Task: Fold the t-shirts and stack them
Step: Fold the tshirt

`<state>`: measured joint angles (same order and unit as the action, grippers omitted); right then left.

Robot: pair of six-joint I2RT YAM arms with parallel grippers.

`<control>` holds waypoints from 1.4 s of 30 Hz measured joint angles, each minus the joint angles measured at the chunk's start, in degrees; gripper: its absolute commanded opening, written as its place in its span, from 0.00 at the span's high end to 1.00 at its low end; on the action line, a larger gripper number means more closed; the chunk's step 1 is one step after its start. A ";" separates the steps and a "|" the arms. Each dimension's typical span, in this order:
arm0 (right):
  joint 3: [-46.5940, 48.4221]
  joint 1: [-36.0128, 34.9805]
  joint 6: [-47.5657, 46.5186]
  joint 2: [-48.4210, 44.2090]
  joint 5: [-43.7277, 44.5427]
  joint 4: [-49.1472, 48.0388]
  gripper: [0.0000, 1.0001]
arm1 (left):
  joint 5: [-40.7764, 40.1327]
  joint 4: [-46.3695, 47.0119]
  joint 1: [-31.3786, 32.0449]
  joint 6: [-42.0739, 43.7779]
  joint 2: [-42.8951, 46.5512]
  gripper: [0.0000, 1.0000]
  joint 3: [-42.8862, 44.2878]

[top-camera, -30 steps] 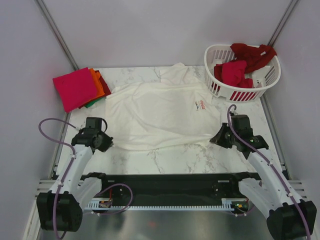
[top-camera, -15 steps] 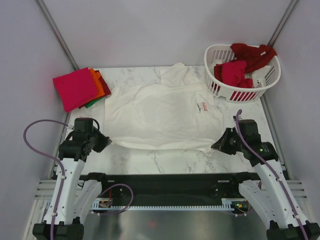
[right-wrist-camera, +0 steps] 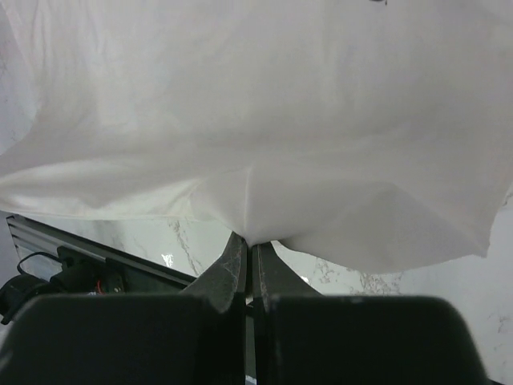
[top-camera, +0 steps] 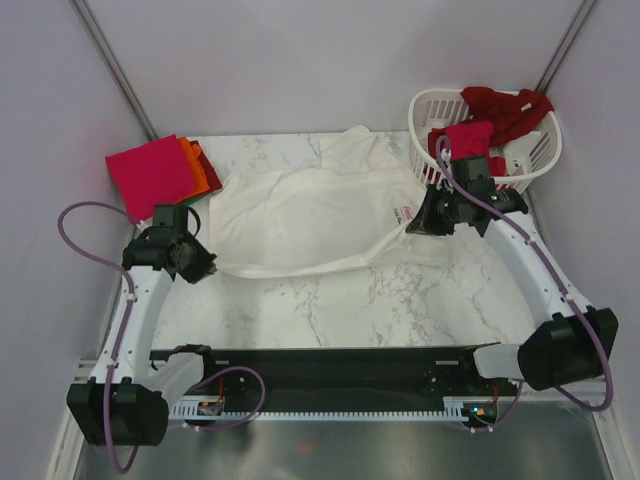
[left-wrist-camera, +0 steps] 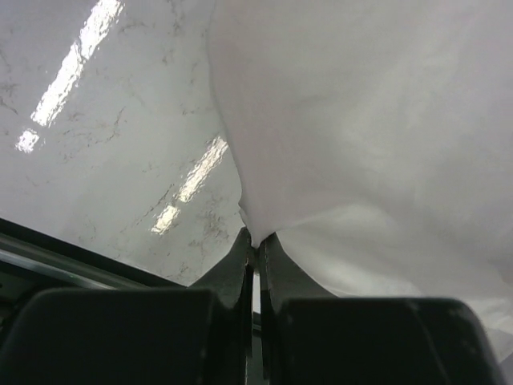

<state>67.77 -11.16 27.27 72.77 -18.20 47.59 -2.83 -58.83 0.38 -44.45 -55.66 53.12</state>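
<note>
Cloth sags in a curve between the two claws. The left gripper (top-camera: 202, 268) is pinched tight on the near hem of the cream-white t-shirt (top-camera: 310, 215). The right gripper (top-camera: 416, 224) is pinched tight on the same hem, farther across the table (top-camera: 340, 300). The shirt looks soft, light and floppy, so I think it will droop and wrinkle. The hem corners seem the best spots to hold. At the back left lies the folded pile (top-camera: 150, 175). At the back right, red t-shirts (top-camera: 465, 145) sit in the basket (top-camera: 480, 192).
</note>
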 measured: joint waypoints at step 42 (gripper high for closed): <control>62.58 -3.37 -7.02 67.12 6.88 8.09 0.22 | 1.42 12.24 -7.69 7.39 -45.55 0.22 18.69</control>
<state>130.34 -14.52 20.25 139.90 -11.31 55.68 -1.41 -46.59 -7.31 -37.06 -101.21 71.81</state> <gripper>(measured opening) 0.750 0.718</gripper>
